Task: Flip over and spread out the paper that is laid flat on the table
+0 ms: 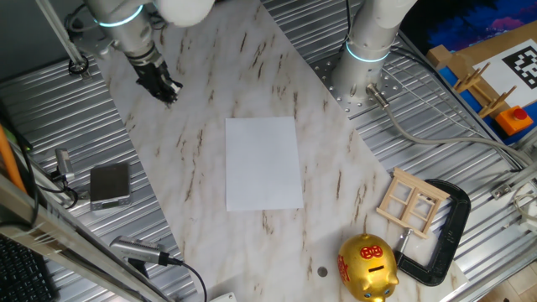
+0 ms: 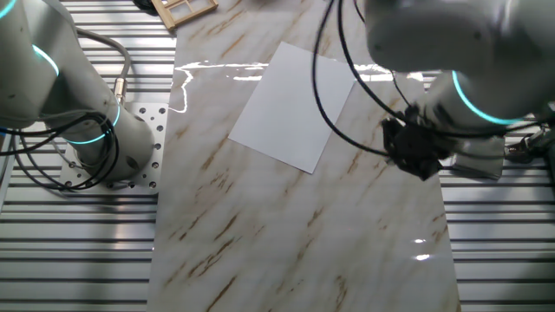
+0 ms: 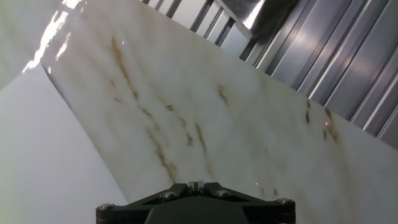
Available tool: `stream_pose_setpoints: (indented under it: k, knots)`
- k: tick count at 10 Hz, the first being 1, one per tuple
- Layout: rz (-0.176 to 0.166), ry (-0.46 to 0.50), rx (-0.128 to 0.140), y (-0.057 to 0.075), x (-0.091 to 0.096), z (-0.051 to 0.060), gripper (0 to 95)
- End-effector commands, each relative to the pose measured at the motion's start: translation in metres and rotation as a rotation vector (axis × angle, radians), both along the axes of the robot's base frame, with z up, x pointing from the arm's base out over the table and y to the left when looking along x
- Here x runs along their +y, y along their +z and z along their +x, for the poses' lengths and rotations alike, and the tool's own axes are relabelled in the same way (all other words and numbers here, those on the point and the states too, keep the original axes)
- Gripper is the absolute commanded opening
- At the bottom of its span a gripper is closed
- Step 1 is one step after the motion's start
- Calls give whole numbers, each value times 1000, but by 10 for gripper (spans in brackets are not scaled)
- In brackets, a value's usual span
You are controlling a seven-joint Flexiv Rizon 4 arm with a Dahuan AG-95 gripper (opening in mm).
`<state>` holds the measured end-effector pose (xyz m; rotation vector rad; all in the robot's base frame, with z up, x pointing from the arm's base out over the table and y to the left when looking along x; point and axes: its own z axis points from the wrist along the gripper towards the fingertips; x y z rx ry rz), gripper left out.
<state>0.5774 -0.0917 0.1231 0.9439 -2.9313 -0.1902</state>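
1. White paper (image 1: 264,163) lying flat near the middle of the marble surface (image 1: 201,101), edges all down, blank side up (same sheet visible in the other fixed view (image 2: 295,106) and along the left of the hand view (image 3: 43,168)).
2. Black gripper (image 1: 159,84) hanging over the surface toward one long edge, well apart from the paper, touching nothing; also seen dark and blurred in the other fixed view (image 2: 414,147).
3. The fingers are pressed together, with nothing between them.
4. Gold piggy bank (image 1: 367,267) standing at a corner of the surface, near a small wooden frame (image 1: 412,201) and a black clamp (image 1: 446,235).
5. Small grey pad (image 1: 110,184) resting on the ribbed metal beside the surface.
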Motion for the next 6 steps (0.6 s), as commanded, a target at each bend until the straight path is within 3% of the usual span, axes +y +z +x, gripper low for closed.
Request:
stream_pose_setpoints:
  k: [1,6]
  knots:
    - [0,-6,-10,-13,-4,-2,0]
    - [-32,-22,1,-15,-1,-6,0]
